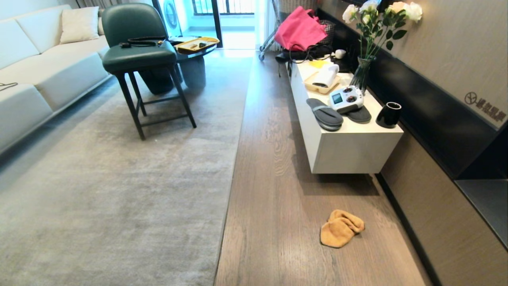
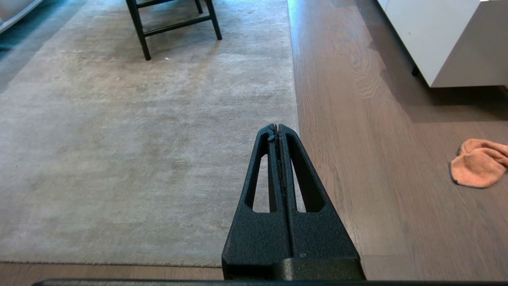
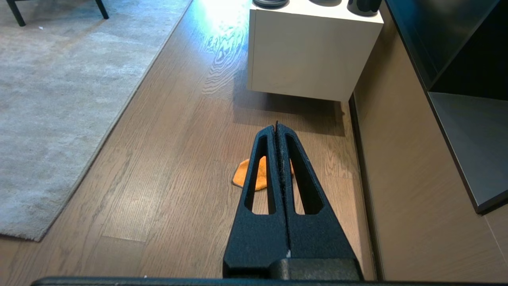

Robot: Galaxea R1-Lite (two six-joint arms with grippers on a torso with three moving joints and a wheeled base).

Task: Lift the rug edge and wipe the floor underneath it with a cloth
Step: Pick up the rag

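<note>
Lying flat, the rug edge (image 1: 234, 159) runs straight away along the floor (image 1: 274, 167); both claws closed, empty.

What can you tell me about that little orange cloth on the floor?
The cloth is small, fluffy and orange-yellow, with thin dark trim along its border. It lies crumpled and folded over itself on the wood floor, between the rug edge and the wall, in front of the white cabinet. Nothing holds it; only the floor touches it.

Bright daylight from far doorway (image 1: 234, 16); glare on floor (image 3: 222, 28); shadow under cabinet (image 1: 337, 182); frames sharp.
</note>
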